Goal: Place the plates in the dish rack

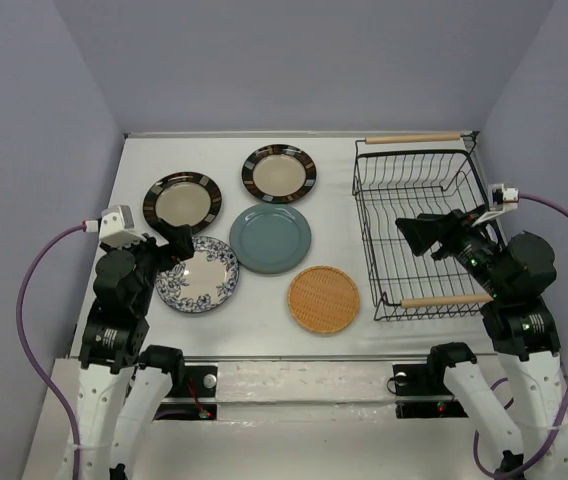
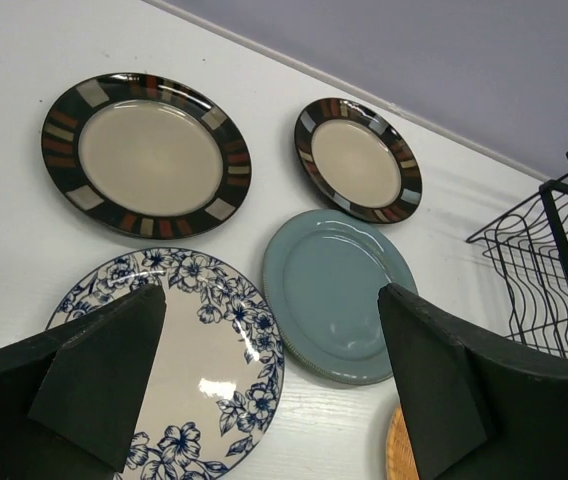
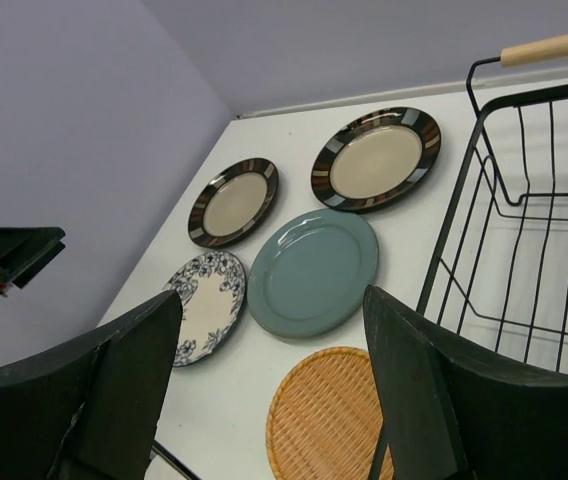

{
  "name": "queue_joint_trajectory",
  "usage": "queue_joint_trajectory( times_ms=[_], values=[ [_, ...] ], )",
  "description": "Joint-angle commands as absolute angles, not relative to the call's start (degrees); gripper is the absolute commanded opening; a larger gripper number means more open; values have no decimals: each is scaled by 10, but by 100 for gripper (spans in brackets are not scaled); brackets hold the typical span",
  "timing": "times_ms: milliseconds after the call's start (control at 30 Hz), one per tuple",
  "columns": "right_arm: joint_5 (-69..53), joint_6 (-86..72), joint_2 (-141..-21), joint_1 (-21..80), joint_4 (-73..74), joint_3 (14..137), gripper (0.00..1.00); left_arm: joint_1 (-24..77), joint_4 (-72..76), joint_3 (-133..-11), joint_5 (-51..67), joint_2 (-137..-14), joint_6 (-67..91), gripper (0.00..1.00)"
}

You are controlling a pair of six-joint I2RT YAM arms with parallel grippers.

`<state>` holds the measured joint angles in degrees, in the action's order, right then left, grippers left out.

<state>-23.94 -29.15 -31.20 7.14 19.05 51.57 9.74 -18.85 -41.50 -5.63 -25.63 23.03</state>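
Left claw [image 1: 180, 242]: fingers wide apart, nothing in it. It hangs over the far-left edge of the floral plate [image 1: 199, 275], which lies flat on the counter [image 1: 254, 325]. In my wrist view most of that plate sits under the gap, shifted toward the left finger. That's my closest pick.

Just right of the claw is the teal plate [image 1: 270, 238], rim close to the floral one; can't tell if they touch. Right and back toward my base is the wicker plate [image 1: 323, 298]. Ahead of the claw is one striped plate [image 1: 182, 202], and further ahead-right the other striped plate [image 1: 279, 173]. All five are flat and none is loaded yet.

Right claw [image 1: 419, 232]: fingers apart, empty, hanging over the inside of the dish rack [image 1: 404, 265], tips pointing left. The wicker plate is its nearest, just outside the rack's left wall.

My read: the plates are round, so there's no axis to line up with and rim access decides the grab. The rack is well right of the left claw, past teal and wicker.
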Motion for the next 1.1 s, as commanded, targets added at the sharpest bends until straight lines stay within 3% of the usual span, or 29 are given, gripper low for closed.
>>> queue_joint_trajectory(
  times_ms=[0, 300, 433, 533, 900, 1067],
  values=[
    [-269, -290, -310, 69, 186, 507, 79, 96, -194, -451, -76, -293, 235, 99],
    [-294, -296, -315, 69, 187, 509, 79, 96, -123, -438, -79, -333, 243, 99],
    [-297, -293, -322, 69, 186, 506, 78, 81, -91, -452, -63, -414, 270, 99],
    [-300, -297, -324, 69, 183, 498, 78, 33, -40, -461, 43, -473, 308, 99],
    [-352, -329, -334, 69, 124, 473, 78, -123, 55, -486, 40, -713, 388, 98],
    [-359, -324, -333, 69, 118, 458, 78, -202, 125, -473, 90, -793, 404, 93]
  ],
)
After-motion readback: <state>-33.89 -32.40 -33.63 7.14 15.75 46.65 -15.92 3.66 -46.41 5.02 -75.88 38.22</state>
